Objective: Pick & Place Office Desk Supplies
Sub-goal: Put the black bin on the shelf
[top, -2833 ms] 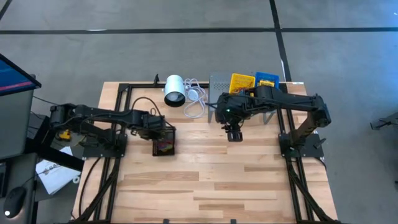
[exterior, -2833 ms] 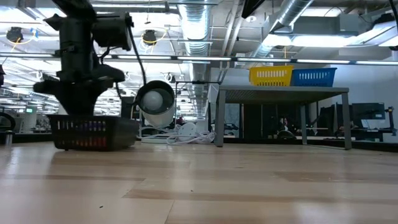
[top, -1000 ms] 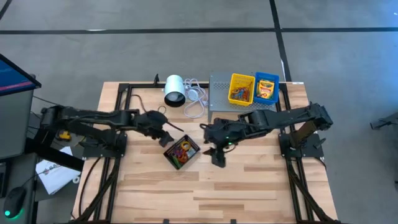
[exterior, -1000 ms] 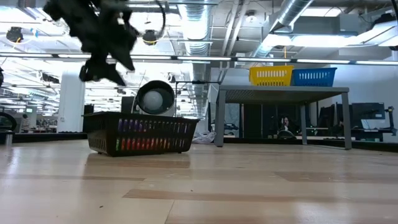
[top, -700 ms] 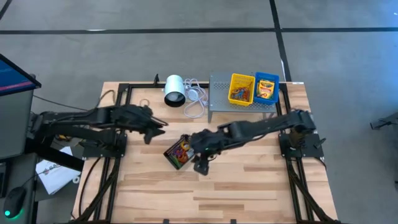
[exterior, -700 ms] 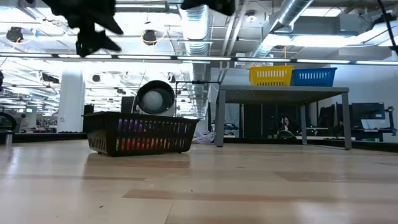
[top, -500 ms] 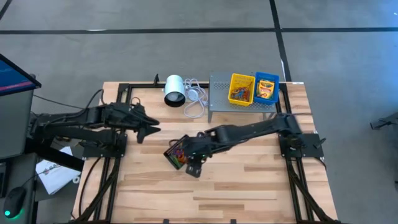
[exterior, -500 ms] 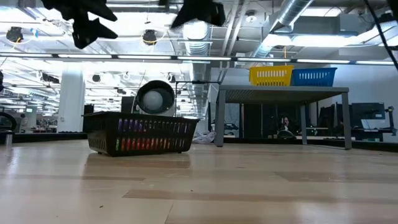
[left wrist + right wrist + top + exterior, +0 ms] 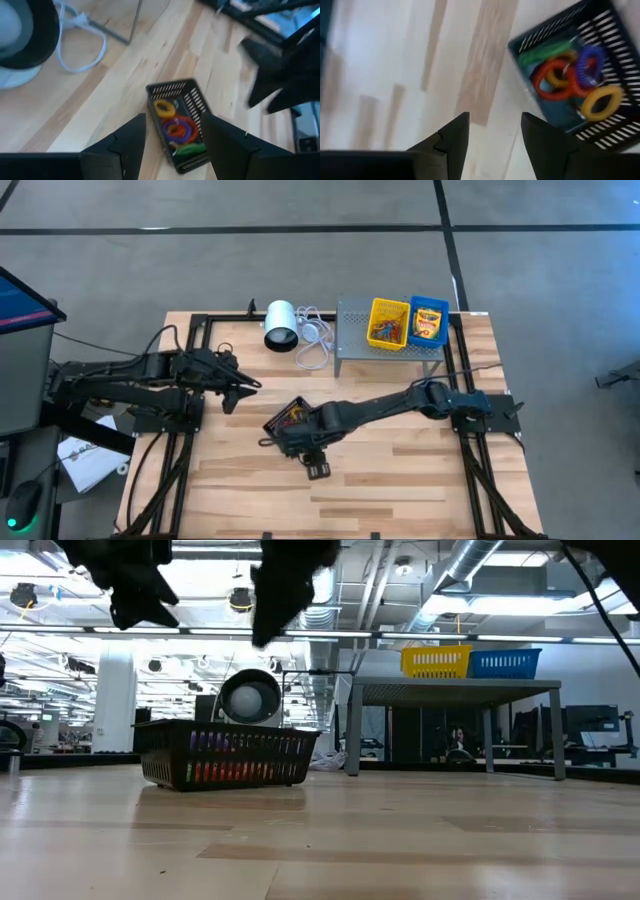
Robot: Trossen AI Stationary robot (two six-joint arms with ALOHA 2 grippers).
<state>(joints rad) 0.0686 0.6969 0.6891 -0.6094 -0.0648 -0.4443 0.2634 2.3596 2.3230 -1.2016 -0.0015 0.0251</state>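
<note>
A black mesh basket (image 9: 283, 420) stands on its base on the table, holding coloured coil rings: yellow, orange, purple and green (image 9: 176, 128) (image 9: 570, 80). My right arm reaches across above the basket and hides part of it. My right gripper (image 9: 316, 469) is open, above the table just on the basket's near side (image 9: 492, 135). My left gripper (image 9: 233, 391) is open in the air, left of the basket (image 9: 172, 145). A crayon box lies in the blue tray (image 9: 429, 321). In the low view, both grippers show dark and high above the basket (image 9: 228, 755).
A grey perforated rack (image 9: 352, 340) at the far edge carries a yellow tray (image 9: 389, 323) and the blue tray. A white cylinder (image 9: 281, 326) with a white cable (image 9: 312, 342) lies far of the basket. Bare wood spreads toward the near edge.
My right gripper has swept from right of the basket toward the table's left and near edge, passing over the basket. My left gripper has risen from the basket. The basket has shifted right and toward the near edge.
</note>
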